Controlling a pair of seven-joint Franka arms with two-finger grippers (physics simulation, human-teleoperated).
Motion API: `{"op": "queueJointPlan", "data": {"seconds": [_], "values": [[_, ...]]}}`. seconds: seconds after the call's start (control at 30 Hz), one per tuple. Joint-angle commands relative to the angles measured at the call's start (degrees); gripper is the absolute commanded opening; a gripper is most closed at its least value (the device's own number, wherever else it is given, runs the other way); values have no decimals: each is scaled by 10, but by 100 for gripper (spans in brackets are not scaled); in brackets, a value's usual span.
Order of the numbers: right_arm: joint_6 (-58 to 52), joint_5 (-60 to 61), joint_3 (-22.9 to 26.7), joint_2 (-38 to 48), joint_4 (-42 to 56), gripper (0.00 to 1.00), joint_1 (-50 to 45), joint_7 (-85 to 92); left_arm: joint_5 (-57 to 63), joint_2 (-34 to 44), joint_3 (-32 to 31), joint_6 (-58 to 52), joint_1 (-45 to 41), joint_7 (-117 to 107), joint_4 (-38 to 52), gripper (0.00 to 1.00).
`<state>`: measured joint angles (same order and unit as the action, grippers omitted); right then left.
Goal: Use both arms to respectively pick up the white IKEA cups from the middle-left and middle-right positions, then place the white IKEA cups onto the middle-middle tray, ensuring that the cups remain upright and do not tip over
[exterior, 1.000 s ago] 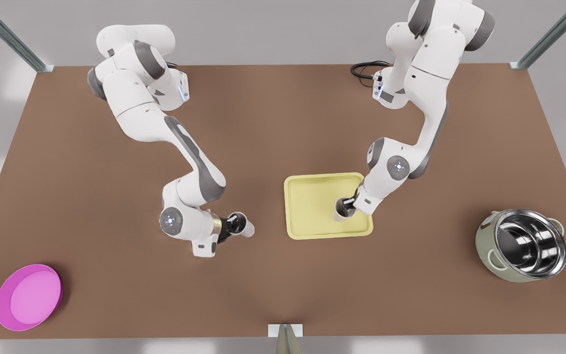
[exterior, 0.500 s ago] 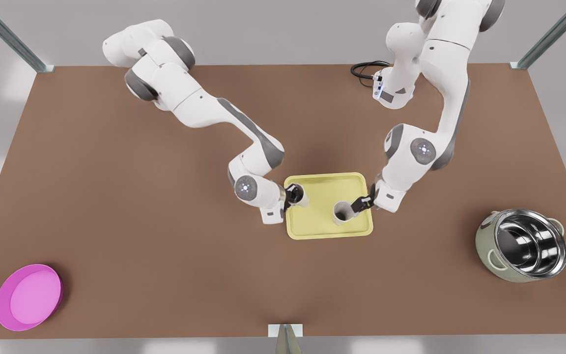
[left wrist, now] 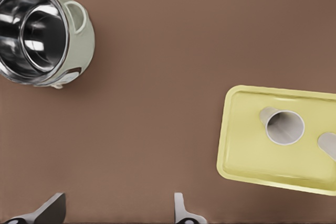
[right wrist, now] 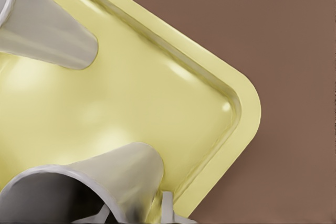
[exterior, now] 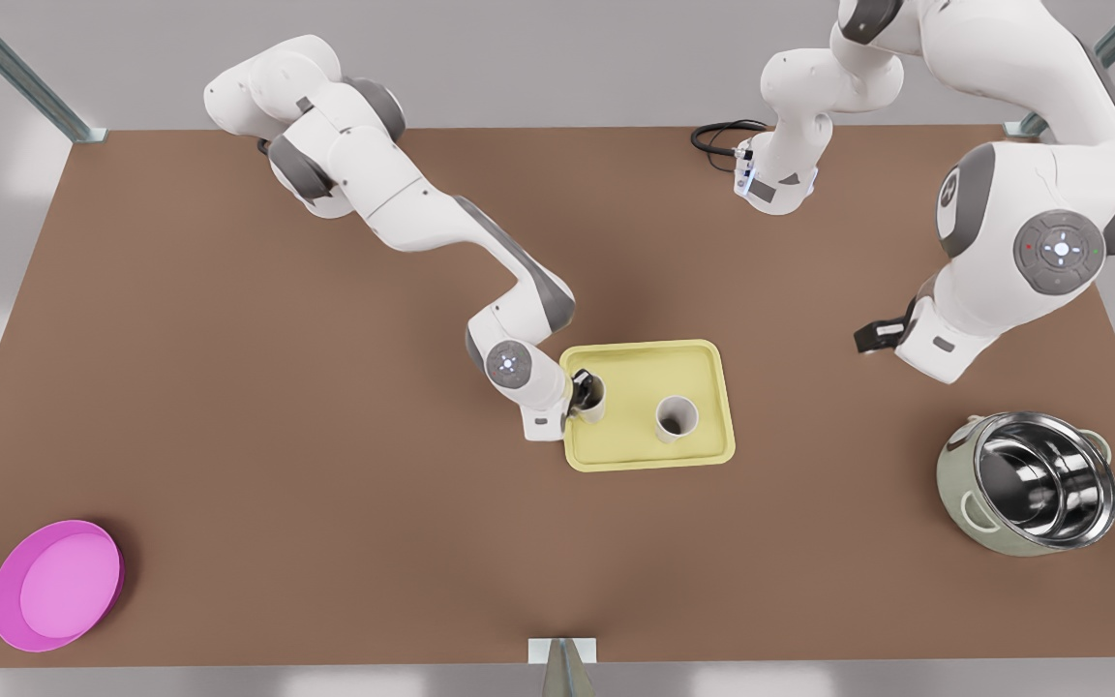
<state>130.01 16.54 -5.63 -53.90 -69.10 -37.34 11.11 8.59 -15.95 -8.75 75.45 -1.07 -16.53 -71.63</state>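
Fingers (right wrist: 167, 206) of the right gripper (exterior: 579, 392) are clamping one white cup (exterior: 592, 397) upright, just inside the tray (exterior: 645, 455) at nine o'clock; the other cup (exterior: 677, 417) is standing free toward three o'clock, and the left gripper (exterior: 869, 337) is waiting spread wide and empty, well apart

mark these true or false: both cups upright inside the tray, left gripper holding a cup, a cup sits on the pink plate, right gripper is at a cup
1. Both cups are upright inside the tray: true, the edge cup and the middle cup.
2. The left gripper holds a cup: false, it is open, holds nothing and is well off the tray.
3. A cup sits on the pink plate: false, both are on the tray.
4. The right gripper is at the edge cup: true.
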Motion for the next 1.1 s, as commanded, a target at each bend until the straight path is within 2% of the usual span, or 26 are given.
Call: {"op": "queueJointPlan", "data": {"seconds": [0.0, 0.2, 0.33, 0.47, 0.53, 0.57, 0.6, 0.7, 0.73, 0.83, 0.93, 1.0, 1.07], "values": [[2, -5, 0, 0, 1, 100, 1, -54, -16, -1, 1, -47, 17, 177, 1, 100], [2, 5, -2, 8, 5, 100, 4, -57, -16, -8, 1, -40, 19, 177, 1, 100], [-20, 6, -5, 43, 0, 100, 7, -57, -16, -12, 1, -40, 19, 177, 1, 100], [-164, 9, -1, 151, -37, 100, 52, -58, -16, -12, 1, -36, 19, 177, 1, 100], [-299, -4, -1, 167, -34, 100, 154, -40, -16, -12, 1, -35, 19, 177, 1, 100], [-357, -41, 11, 166, -35, 100, 195, -50, -16, -12, 1, -35, 19, 177, 1, 100], [-394, -110, 44, 158, -36, 100, 201, -79, -17, -12, 1, -35, 21, 177, 1, 100], [-414, -166, 122, 139, -24, 100, 255, -69, -17, -12, 1, -35, 22, 177, 1, 100], [-415, -167, 148, 144, 67, 100, 256, -65, -17, -12, 1, -35, 22, 177, 1, 100], [-519, -212, 157, 308, 13, 100, 250, -76, -18, -12, 1, -34, 22, 177, 0, 100], [-525, -203, 142, 438, -96, 100, 296, -89, -20, -9, 0, -18, 24, 177, -3, 100], [-514, -198, 119, 487, -147, 100, 320, -89, -29, 7, -2, -10, 34, 178, -32, 100], [-502, -198, 118, 504, -169, 100, 326, -88, -28, 20, -3, 13, 34, 177, -51, 100]]}}
